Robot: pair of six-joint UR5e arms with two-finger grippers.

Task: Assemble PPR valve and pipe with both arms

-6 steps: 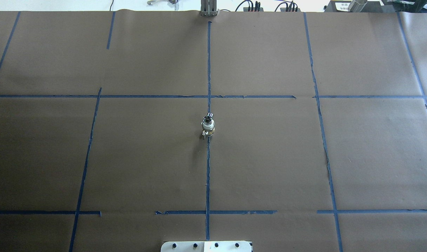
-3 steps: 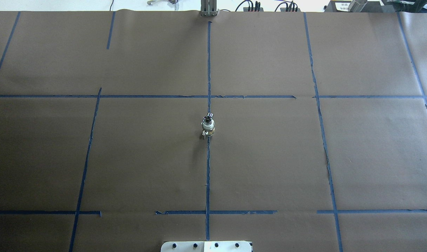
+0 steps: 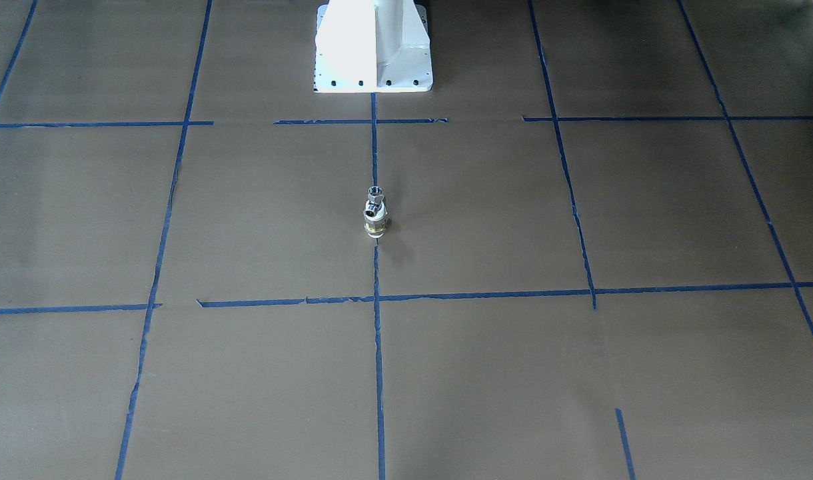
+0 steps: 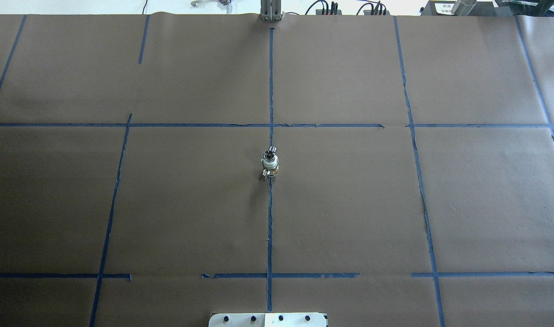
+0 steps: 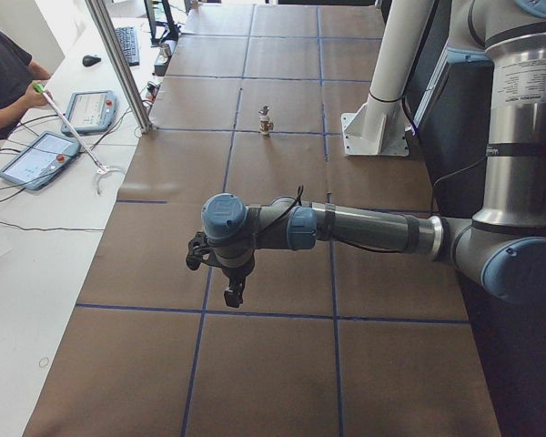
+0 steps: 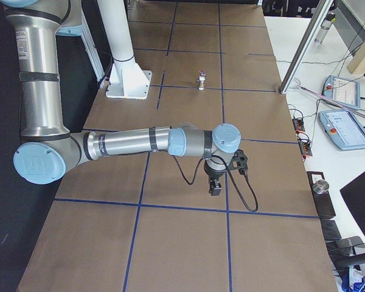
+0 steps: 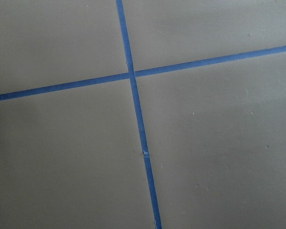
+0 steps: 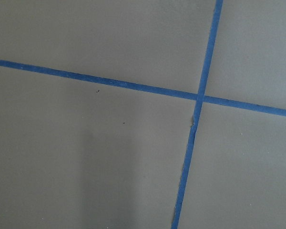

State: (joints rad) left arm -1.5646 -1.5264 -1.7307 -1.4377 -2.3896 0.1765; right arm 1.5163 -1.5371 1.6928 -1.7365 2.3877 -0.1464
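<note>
PPR valve stands upright on the middle blue tape line at the centre of the worktop, a wide brown paper sheet ruled into squares. Beyond its far edge runs a white side table with two touch panels and one person. One white pedestal rises at the robot's edge. Two arms, the left arm and the right arm, hang low over opposite ends, well apart from the valve. The left tool and the right tool point down; whether they are spread or pressed together I cannot tell. The one valve is small: brass foot, white body, silvery top.
</note>
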